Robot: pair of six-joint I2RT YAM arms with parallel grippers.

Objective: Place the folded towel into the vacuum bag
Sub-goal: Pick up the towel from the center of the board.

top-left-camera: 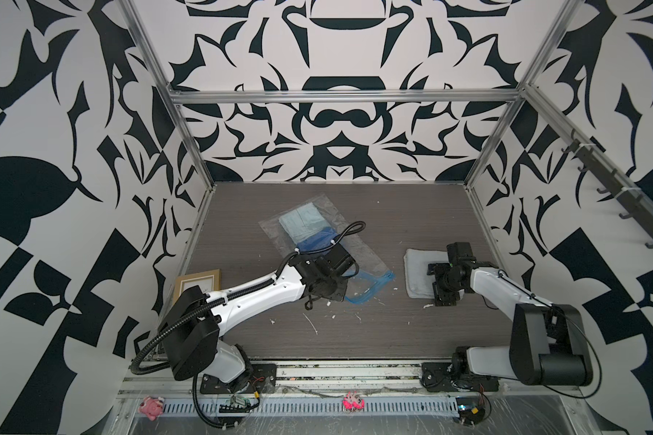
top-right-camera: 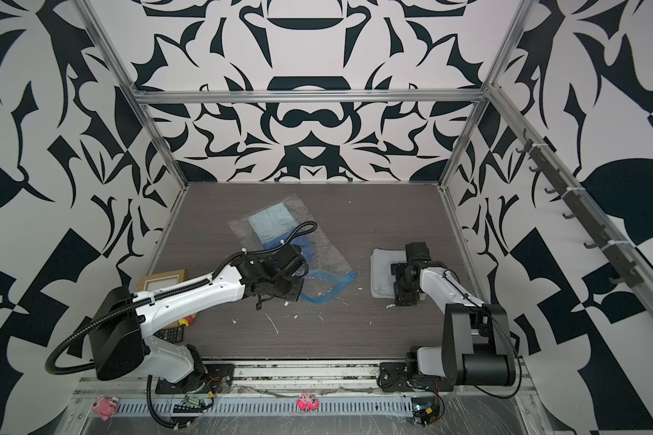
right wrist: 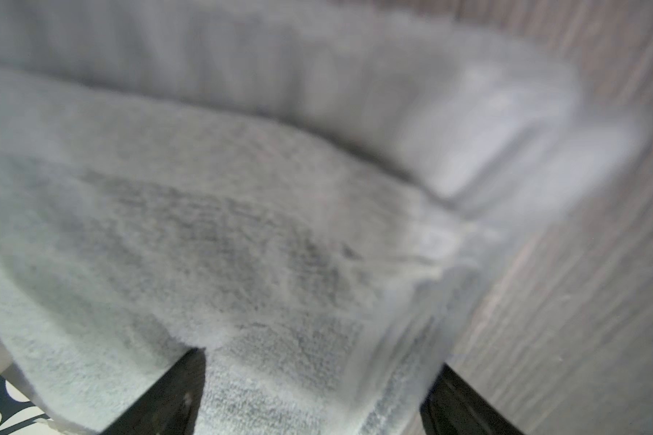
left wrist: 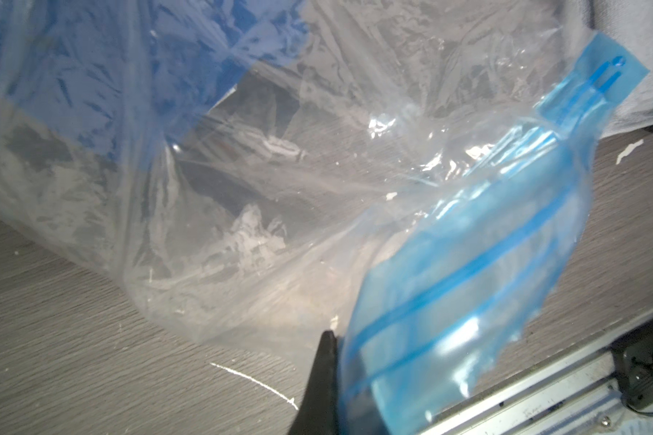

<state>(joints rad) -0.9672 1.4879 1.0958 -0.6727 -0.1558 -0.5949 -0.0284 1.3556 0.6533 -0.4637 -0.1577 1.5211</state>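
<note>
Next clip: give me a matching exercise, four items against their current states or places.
1 left gripper
2 right gripper
3 grey folded towel
4 picture frame

A jaws open, towel between them
B shut on the blue zip strip of the vacuum bag
C lying outside the bag
D at the table's left edge

Pairs: 1-B, 2-A, 3-C, 4-D

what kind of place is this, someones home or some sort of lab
Most likely a lab robot cell, not a home: an aluminium frame with black-and-white patterned panels boxes in the table, and a left arm and right arm mounted at its front reach over a vacuum bag and towel.
</note>
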